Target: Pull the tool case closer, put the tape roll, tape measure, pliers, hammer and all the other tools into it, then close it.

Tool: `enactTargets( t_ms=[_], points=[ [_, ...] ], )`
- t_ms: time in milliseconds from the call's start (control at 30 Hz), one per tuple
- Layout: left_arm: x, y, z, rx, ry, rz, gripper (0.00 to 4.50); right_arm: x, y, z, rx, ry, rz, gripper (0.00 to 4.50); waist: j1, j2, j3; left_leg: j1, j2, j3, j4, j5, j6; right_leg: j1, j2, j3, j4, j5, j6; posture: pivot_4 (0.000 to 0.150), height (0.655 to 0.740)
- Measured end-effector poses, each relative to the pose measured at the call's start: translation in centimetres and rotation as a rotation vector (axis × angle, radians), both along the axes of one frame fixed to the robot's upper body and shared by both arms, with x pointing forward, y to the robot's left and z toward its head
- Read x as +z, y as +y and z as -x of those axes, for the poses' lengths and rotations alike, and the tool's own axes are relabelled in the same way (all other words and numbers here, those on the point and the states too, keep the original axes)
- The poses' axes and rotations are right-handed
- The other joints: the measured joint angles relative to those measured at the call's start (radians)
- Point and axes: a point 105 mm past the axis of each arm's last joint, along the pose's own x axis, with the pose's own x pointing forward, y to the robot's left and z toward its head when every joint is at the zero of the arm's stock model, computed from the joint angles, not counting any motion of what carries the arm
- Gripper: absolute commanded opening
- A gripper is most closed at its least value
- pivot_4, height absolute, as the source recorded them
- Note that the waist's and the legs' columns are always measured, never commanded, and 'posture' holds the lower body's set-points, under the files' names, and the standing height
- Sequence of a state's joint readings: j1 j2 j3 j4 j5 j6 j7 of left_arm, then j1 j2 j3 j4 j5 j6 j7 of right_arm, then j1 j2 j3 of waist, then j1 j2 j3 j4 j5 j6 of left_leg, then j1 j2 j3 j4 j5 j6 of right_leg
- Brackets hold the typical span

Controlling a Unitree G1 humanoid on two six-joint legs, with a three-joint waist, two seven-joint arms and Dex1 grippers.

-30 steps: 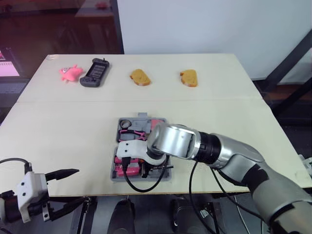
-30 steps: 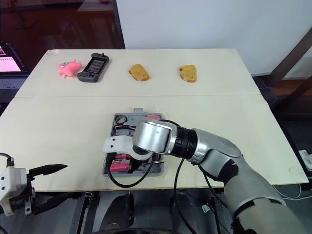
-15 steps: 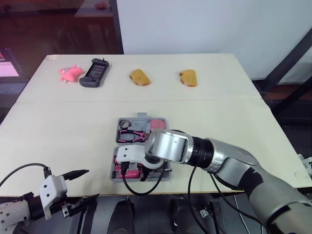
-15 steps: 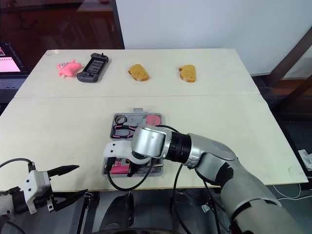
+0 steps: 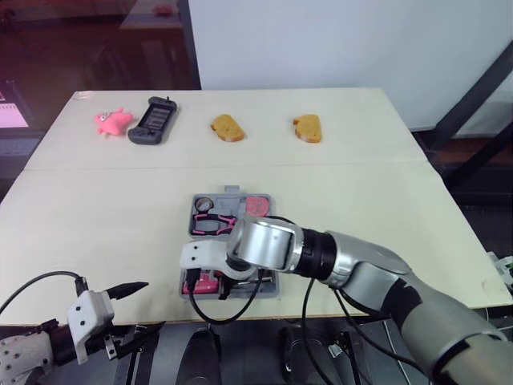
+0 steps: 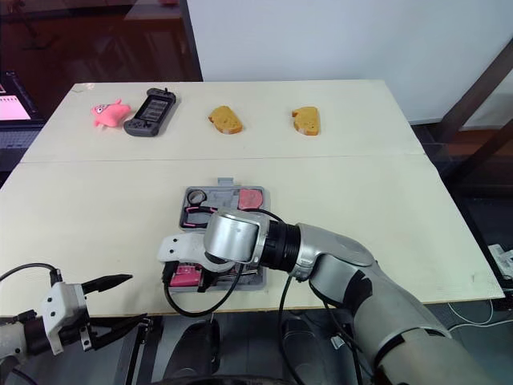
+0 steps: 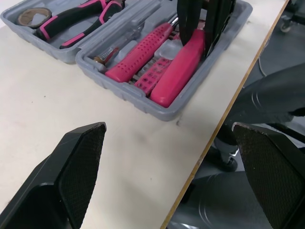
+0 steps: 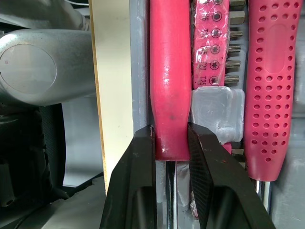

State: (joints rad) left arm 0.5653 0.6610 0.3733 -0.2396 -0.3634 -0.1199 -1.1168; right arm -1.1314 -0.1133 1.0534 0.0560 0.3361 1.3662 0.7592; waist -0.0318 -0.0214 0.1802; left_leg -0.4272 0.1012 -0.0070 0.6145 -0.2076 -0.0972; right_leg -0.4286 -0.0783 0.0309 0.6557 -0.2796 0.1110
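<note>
Now my right hand [image 8: 170, 138] clamps the smooth pink handle [image 8: 169, 71] lying in the tool case [image 5: 227, 191]; my left hand [image 5: 151, 305] gapes wide at seven o'clock, off the table [image 5: 104, 216].

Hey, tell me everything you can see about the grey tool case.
The tool case is grey moulded plastic, lying open and flat near the front edge of the pale table. Its far half holds a tape roll and black-and-pink pliers; its near half holds a dotted pink handle, a bit strip and a smooth pink handle, which the right gripper grips.
</note>
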Motion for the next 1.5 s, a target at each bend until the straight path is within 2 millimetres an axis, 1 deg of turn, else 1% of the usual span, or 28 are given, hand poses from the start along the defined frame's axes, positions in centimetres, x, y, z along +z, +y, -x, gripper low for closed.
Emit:
enactTargets(
  t_ms=[33, 100, 167, 200, 267, 333, 433, 533, 600, 667, 700, 733, 767, 800, 833, 867, 900, 1000, 1067, 1200, 1367, 1400, 1467, 1500],
  points=[
    [0.0, 0.0, 0.0, 0.001, 0.005, 0.001, 4.5, 0.0, 0.0, 0.0, 0.002, 0.0, -0.003, 0.39, -0.005, 0.0, 0.0, 0.0, 0.0, 0.0, 0.0, 0.0, 0.0, 0.0, 0.0, 0.0, 0.0, 0.0, 0.0, 0.15, 0.7207],
    [0.1, 0.1, -0.1, 0.001, 0.005, 0.007, 4.5, 0.0, 0.2, 0.0, 0.009, -0.002, -0.011, 1.43, -0.01, 0.0, 0.0, 0.0, 0.0, 0.0, 0.0, 0.0, 0.0, 0.0, 0.0, 0.0, 0.0, 0.0, 0.0, 0.15, 0.7207],
    [0.1, 0.1, -0.2, 0.004, 0.007, 0.013, 4.5, 0.3, 0.4, 0.0, 0.013, -0.01, -0.024, 2.25, -0.013, 0.0, 0.0, 0.001, 0.0, 0.0, 0.0, 0.0, 0.0, 0.0, 0.0, 0.0, 0.001, 0.0, 0.0, 0.15, 0.7207],
    [0.2, 0.0, -0.2, 0.002, 0.005, 0.014, 4.5, 0.3, 0.3, 0.0, 0.011, -0.01, -0.023, 2.75, -0.014, 0.0, 0.0, 0.0, 0.0, 0.0, 0.0, 0.0, 0.0, 0.0, 0.0, 0.0, 0.001, 0.0, 0.0, 0.15, 0.7207],
    [0.2, 0.0, -0.3, 0.001, 0.006, 0.014, 4.5, 0.4, 0.0, 0.1, 0.008, 0.007, -0.017, 2.75, -0.013, 0.0, 0.0, 0.0, 0.0, 0.0, 0.0, 0.0, 0.0, -0.001, 0.0, 0.0, 0.002, 0.0, 0.001, 0.15, 0.7207],
    [0.2, 0.0, -0.3, 0.001, 0.007, 0.014, 4.5, 1.3, -0.3, 0.2, 0.015, 0.015, -0.028, 2.75, -0.013, 0.0, 0.0, 0.0, 0.0, 0.0, 0.0, 0.0, 0.0, -0.001, 0.0, 0.0, 0.002, 0.0, 0.0, 0.15, 0.7207],
    [0.3, 0.0, -0.4, -0.003, 0.005, 0.012, 4.5, 3.8, -0.5, -0.1, 0.005, 0.041, -0.113, 2.75, -0.011, 0.0, 0.0, 0.0, 0.0, 0.0, 0.0, 0.0, 0.0, -0.001, 0.0, 0.0, 0.002, 0.0, 0.0, 0.15, 0.7207],
    [0.7, 0.0, -0.8, -0.008, 0.003, 0.023, 4.5, 6.2, -1.0, -0.8, 0.015, 0.011, -0.215, 2.75, -0.01, -0.001, -0.001, 0.0, 0.0, 0.0, 0.0, 0.0, 0.0, 0.0, 0.0, 0.0, 0.002, 0.0, 0.0, 0.15, 0.7207],
    [1.0, 0.0, -1.1, -0.012, -0.005, 0.036, 4.5, 6.7, -1.1, -0.9, 0.04, -0.004, -0.343, 2.75, -0.009, -0.003, -0.002, 0.0, 0.0, 0.0, 0.0, 0.0, 0.0, 0.0, 0.0, -0.001, 0.001, 0.0, 0.001, 0.15, 0.7207],
    [1.3, -0.1, -1.5, -0.015, -0.01, 0.05, 4.5, 5.9, -1.5, -0.8, 0.055, 0.01, -0.447, 2.75, -0.01, -0.004, -0.002, 0.0, 0.0, 0.0, 0.0, 0.0, 0.0, 0.0, 0.0, -0.001, 0.001, 0.001, 0.003, 0.15, 0.7207],
    [1.5, -0.1, -1.6, -0.018, -0.016, 0.057, 4.5, 5.3, -1.7, -0.6, 0.063, 0.03, -0.496, 2.35, -0.01, -0.004, -0.002, 0.0, 0.0, 0.0, 0.0, 0.0, 0.0, 0.0, 0.0, -0.001, 0.002, 0.002, 0.004, 0.15, 0.7207],
    [1.6, -0.2, -1.8, -0.019, -0.016, 0.065, 4.5, 4.8, -1.9, -0.5, 0.068, 0.039, -0.52, 2.22, -0.012, -0.004, -0.002, 0.0, 0.0, 0.0, 0.0, 0.0, 0.0, 0.0, 0.0, -0.001, 0.002, 0.002, 0.004, 0.15, 0.7207],
    [1.7, -0.2, -1.9, -0.021, -0.017, 0.066, 4.5, 4.3, -2.3, -0.7, 0.074, 0.028, -0.529, 1.96, -0.013, -0.003, -0.002, 0.0, 0.0, 0.0, 0.0, 0.0, 0.0, 0.0, 0.0, -0.001, 0.002, 0.002, 0.004, 0.15, 0.7207],
    [1.8, -0.2, -2.0, -0.027, -0.022, 0.065, 4.5, 3.9, -2.6, -1.0, 0.091, 0.014, -0.532, 1.56, -0.013, -0.003, -0.002, 0.001, 0.0, 0.0, 0.0, 0.0, 0.0, 0.0, 0.0, -0.001, 0.002, 0.002, 0.004, 0.15, 0.7207],
    [2.0, -0.2, -2.1, -0.033, -0.024, 0.064, 4.5, 3.8, -2.8, -1.0, 0.114, 0.013, -0.549, 1.01, -0.012, -0.003, -0.002, 0.001, 0.0, 0.0, 0.0, 0.0, 0.0, 0.0, 0.0, -0.001, 0.002, 0.002, 0.004, 0.15, 0.7207],
    [2.0, -0.2, -2.1, -0.038, -0.021, 0.063, 4.5, 3.8, -3.0, -0.9, 0.13, 0.022, -0.569, 0.61, -0.012, -0.004, -0.002, 0.001, 0.0, 0.0, 0.0, 0.0, 0.0, 0.0, 0.0, -0.001, 0.002, 0.002, 0.004, 0.15, 0.7207],
    [2.0, -0.2, -2.1, -0.041, -0.014, 0.062, 4.5, 3.7, -3.0, -0.7, 0.148, 0.036, -0.59, 0.03, -0.013, -0.004, -0.002, 0.001, 0.0, 0.0, 0.0, 0.0, 0.0, 0.0, 0.0, -0.001, 0.002, 0.002, 0.004, 0.15, 0.7207],
    [2.1, -0.1, -2.2, -0.053, -0.006, 0.059, 4.5, 3.0, -2.7, -0.4, 0.18, 0.051, -0.616, 0.03, -0.012, -0.003, -0.002, 0.001, 0.0, 0.0, 0.0, 0.0, 0.0, 0.0, 0.0, -0.001, 0.002, 0.002, 0.004, 0.15, 0.7207],
    [2.2, -0.2, -2.2, -0.068, -0.001, 0.058, 4.5, 2.4, -2.6, -0.5, 0.208, 0.024, -0.621, 0.03, -0.011, -0.004, -0.002, 0.001, 0.0, 0.0, 0.0, 0.0, 0.0, 0.0, 0.0, -0.001, 0.002, 0.002, 0.004, 0.15, 0.7207],
    [2.1, 0.0, -1.9, -0.093, 0.026, 0.045, 4.5, 0.9, -2.6, 0.0, 0.234, 0.034, -0.612, 0.03, -0.01, -0.004, -0.002, 0.001, 0.0, 0.0, 0.0, 0.0, 0.0, 0.001, 0.0, -0.001, 0.002, 0.001, 0.002, 0.15, 0.7207],
    [2.1, 0.2, -1.7, -0.107, 0.048, 0.036, 4.5, 0.0, -2.0, 0.2, 0.241, 0.035, -0.61, 0.03, -0.01, -0.004, -0.002, 0.001, 0.0, 0.0, 0.0, 0.0, 0.0, 0.001, 0.0, -0.001, 0.002, 0.0, 0.001, 0.15, 0.7207],
    [2.1, 0.2, -1.7, -0.108, 0.048, 0.034, 4.5, -0.5, -2.0, 0.1, 0.225, 0.041, -0.604, 0.03, -0.01, -0.004, -0.002, 0.001, 0.0, 0.0, 0.0, 0.0, 0.0, 0.001, 0.0, -0.001, 0.002, 0.0, 0.001, 0.15, 0.7207],
    [2.1, 0.2, -1.8, -0.105, 0.045, 0.028, 4.5, -2.7, -2.7, -0.4, 0.18, 0.059, -0.572, 0.03, -0.008, -0.004, -0.002, 0.001, 0.0, 0.0, 0.0, 0.0, 0.0, 0.001, 0.0, -0.001, 0.002, 0.0, 0.001, 0.15, 0.7207],
    [2.1, 0.4, -1.9, -0.098, 0.045, 0.024, 4.5, -3.3, -2.9, -0.3, 0.17, 0.073, -0.59, 0.03, -0.007, -0.004, -0.002, 0.002, 0.0, 0.0, 0.0, 0.0, 0.0, 0.002, 0.0, -0.001, 0.002, 0.0, 0.001, 0.15, 0.7207]
  ],
)
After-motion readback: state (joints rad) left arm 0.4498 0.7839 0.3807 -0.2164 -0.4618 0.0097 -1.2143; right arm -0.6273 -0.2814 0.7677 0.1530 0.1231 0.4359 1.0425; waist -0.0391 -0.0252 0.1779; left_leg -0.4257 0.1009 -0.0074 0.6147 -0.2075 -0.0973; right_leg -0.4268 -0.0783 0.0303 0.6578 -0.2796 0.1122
